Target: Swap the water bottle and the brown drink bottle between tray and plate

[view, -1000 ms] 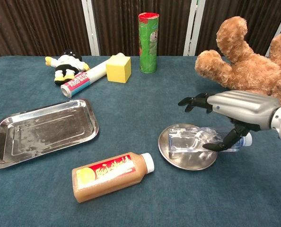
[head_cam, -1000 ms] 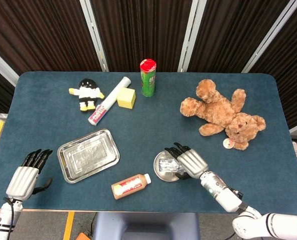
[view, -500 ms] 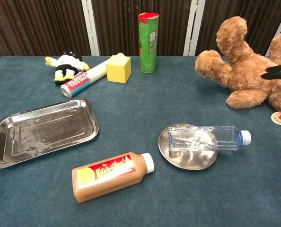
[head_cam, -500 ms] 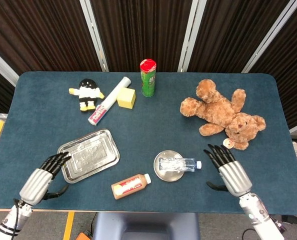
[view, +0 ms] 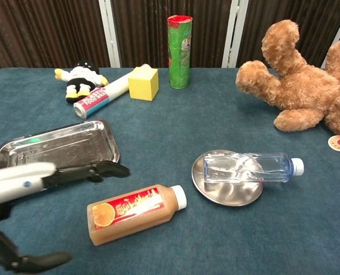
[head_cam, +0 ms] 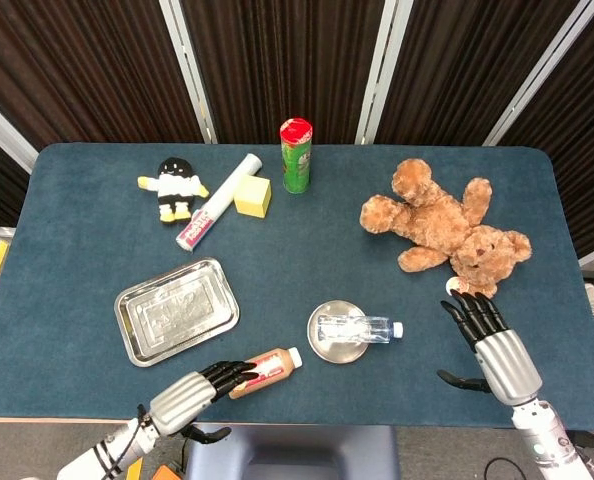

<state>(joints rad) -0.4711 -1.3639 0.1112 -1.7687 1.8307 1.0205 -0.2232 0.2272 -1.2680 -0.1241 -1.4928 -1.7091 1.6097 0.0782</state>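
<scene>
Since the right hand (head_cam: 497, 345) let go and pulled back to 4 o'clock, spread and empty, the water bottle (head_cam: 355, 328) lies on the plate (head_cam: 327, 346). Left hand (head_cam: 192, 392) swung in, fingers spread over the brown drink bottle (view: 134, 210), no grip yet. Tray (head_cam: 137, 335) at 10 o'clock is empty; tabletop between is open.

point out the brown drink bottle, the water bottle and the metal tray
brown drink bottle (view: 133, 212), chest view, on its red and yellow label
water bottle (view: 256, 168), chest view, on the clear body past the plate's rim
metal tray (head_cam: 176, 310), head view, on its bare floor
</scene>
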